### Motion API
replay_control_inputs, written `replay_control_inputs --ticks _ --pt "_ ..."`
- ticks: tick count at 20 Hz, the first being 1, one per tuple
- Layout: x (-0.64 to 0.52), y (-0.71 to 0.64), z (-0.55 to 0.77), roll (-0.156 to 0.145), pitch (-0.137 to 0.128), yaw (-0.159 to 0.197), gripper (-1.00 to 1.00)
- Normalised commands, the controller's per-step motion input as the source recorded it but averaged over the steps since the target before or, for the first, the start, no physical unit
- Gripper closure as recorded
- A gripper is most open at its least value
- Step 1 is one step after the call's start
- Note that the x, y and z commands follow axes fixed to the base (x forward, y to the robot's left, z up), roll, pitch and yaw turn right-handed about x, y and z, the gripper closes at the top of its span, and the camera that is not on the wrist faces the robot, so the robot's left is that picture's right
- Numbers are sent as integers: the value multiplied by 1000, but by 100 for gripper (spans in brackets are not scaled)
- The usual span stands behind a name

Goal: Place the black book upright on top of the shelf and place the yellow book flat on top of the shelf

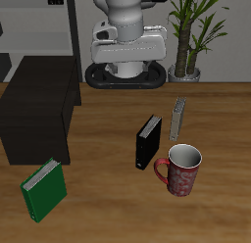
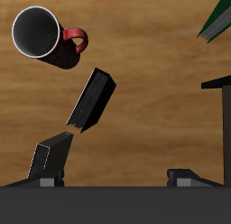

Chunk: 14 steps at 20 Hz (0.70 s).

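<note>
Two fingers (image 2: 50, 160) of gripper (image 2: 117, 173) spread wide, nothing between them. Black book (image 2: 90, 101) stands on table (image 2: 153, 83) just ahead of one fingertip, not centred between jaws; its long axis runs diagonal to finger line. Judgement: gripper needs sideways shift and twist before closing. Another book (image 1: 177, 119) upright beyond black book, beside mug (image 2: 41, 33). Shelf (image 1: 39, 105) well apart, top bare.

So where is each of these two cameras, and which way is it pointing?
Exterior view: set in front and above, looking down at the table with the shelf, books and mug; the robot's base shows.
Wrist view: on the gripper, looking down at the table; its fingers show.
Both show the black book, mug, green book and the shelf's corner.
</note>
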Motion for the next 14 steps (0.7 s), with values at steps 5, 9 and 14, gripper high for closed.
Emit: replay_control_inputs --ticks 5,9,14 --pt "64 12 -64 -41 -2 -34 -100" --pt "53 325 -215 -17 11 -23 -100" --pt "56 414 -143 15 -29 42 -100"
